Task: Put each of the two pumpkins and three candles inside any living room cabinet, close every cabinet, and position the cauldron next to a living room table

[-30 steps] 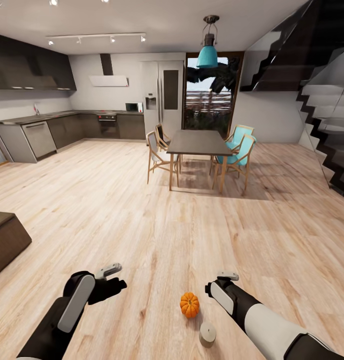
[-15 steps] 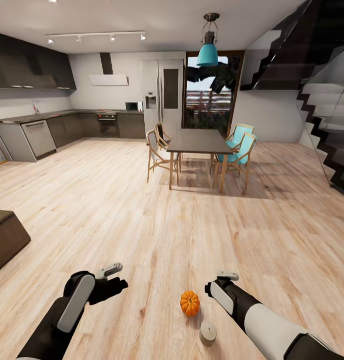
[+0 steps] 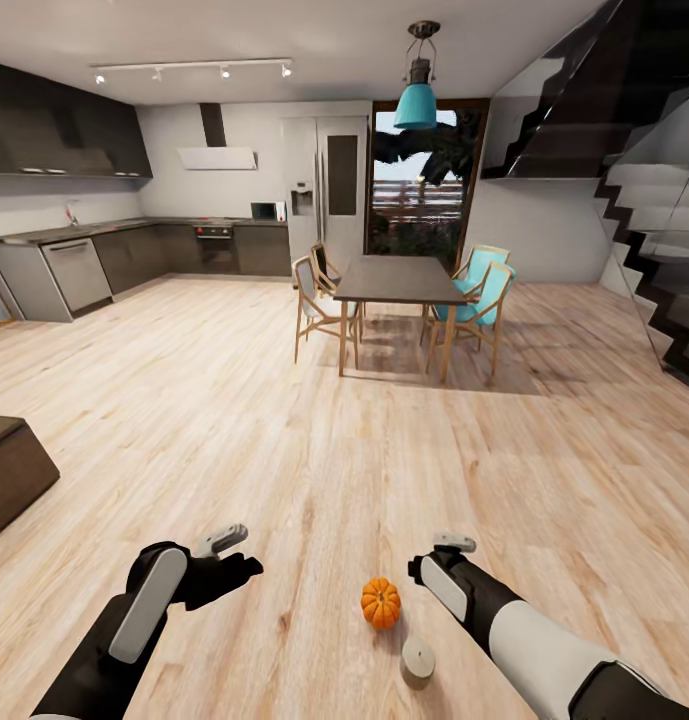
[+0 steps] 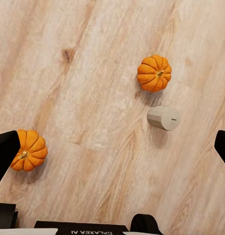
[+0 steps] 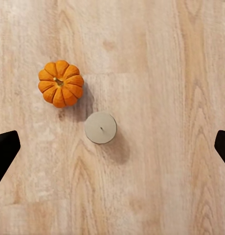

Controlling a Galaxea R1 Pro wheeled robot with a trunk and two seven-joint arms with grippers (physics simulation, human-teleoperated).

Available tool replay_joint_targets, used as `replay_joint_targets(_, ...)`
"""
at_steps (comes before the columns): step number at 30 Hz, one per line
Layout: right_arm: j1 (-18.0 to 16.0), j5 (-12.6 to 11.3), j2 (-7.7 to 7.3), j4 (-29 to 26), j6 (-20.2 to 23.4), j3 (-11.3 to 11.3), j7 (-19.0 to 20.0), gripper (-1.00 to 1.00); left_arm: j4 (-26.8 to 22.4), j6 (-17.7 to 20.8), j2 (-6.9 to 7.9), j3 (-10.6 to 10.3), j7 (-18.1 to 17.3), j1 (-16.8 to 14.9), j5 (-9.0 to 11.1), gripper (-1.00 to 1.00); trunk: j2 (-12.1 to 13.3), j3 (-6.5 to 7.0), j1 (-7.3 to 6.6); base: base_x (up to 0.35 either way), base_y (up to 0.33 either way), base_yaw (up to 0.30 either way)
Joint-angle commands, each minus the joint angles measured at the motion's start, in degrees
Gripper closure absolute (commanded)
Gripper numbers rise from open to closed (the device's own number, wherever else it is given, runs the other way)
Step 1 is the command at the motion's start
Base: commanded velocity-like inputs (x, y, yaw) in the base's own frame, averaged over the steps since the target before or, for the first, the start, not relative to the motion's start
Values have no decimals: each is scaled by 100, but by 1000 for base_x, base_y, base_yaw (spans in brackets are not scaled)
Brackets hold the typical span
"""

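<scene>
I have a pumpkin (image 3: 381, 603) on the wood floor (image 3: 334, 450) between my two arms, with a candle (image 3: 417, 662) upright just beside it on the side nearer me. The left wrist view shows a second pumpkin (image 4: 28, 150) well apart from that pair, partly behind one dark fingertip.

I judge the pumpkin light and rigid, but its ribbed round body could roll or squirt out of a pinch, so I would close across its widest part from above, clear of the stem. The candle looks like a stiff, smooth cylinder; I would take it across its round side, low enough not to tip it.

The left gripper (image 3: 224, 560) and right gripper (image 3: 446, 560) both hover above the floor with fingers spread wide and nothing held.

The candle stands so near the pumpkin that a finger coming down between them could knock one. Far beyond the pumpkin stand the dining table (image 3: 397, 281), chairs (image 3: 319, 310) and the kitchen. A dark low block (image 3: 9, 470) sits well off on my left.
</scene>
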Motion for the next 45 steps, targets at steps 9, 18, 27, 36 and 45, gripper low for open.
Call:
replay_joint_targets(9,-57,-35,-37,-28,5,47,230,-100,-6,4,-20,-27,58,-4,53,-100,-366,-168,198,0,0,0)
replay_joint_targets(18,-59,-39,-35,-28,17,43,641,-100,8,3,-3,-28,56,-6,54,-100,-727,-329,396,0,0,0)
replay_joint_targets(27,-58,-36,-35,-28,52,48,640,-100,5,-4,-3,-33,56,-3,47,-100,-1088,-491,593,0,0,0)
replay_joint_targets(36,-58,-31,-33,-25,55,58,628,-100,-4,-4,-28,-47,56,0,34,-100,-1449,-652,791,0,0,0)
replay_joint_targets(45,-59,-25,-27,-18,50,58,607,-100,-12,2,-38,-60,49,0,28,-100,-1810,-814,989,0,0,0)
